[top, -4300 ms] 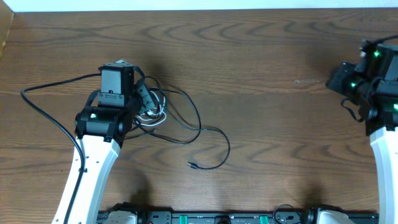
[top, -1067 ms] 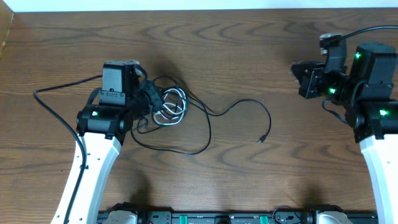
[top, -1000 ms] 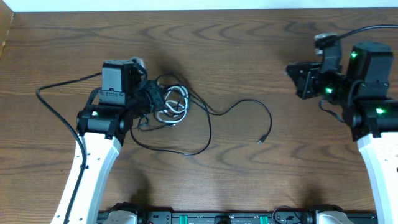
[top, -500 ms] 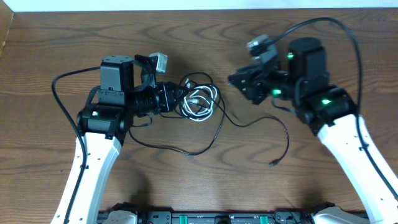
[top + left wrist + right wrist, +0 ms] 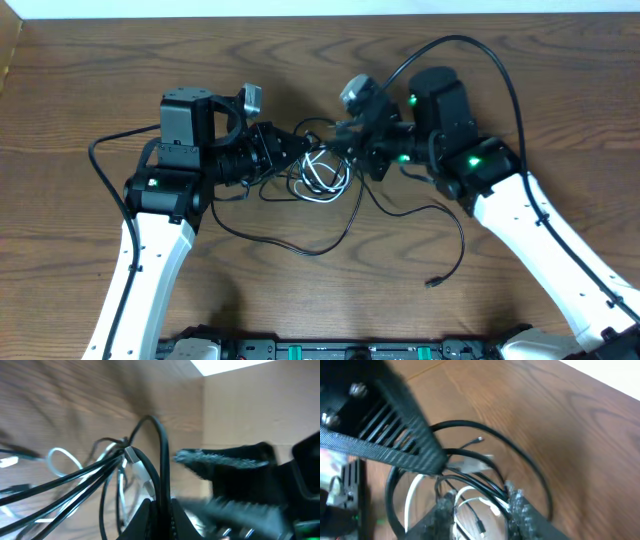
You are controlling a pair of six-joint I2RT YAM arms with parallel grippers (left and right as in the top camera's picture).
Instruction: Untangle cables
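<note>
Overhead: cables [image 5: 322, 180] bunched above the desk [image 5: 120, 60], centre toward far edge, one black end trailing to the near edge; left hand [image 5: 290, 150] clamped shut on the bundle; right hand [image 5: 348, 148] partly open, fingers astride black strands

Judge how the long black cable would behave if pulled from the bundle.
Probably floppy: the black cable lies in loose curves and would trail, not hold shape. Likely light, being so thin. It may snag, since its loops cross the white cable.
</note>
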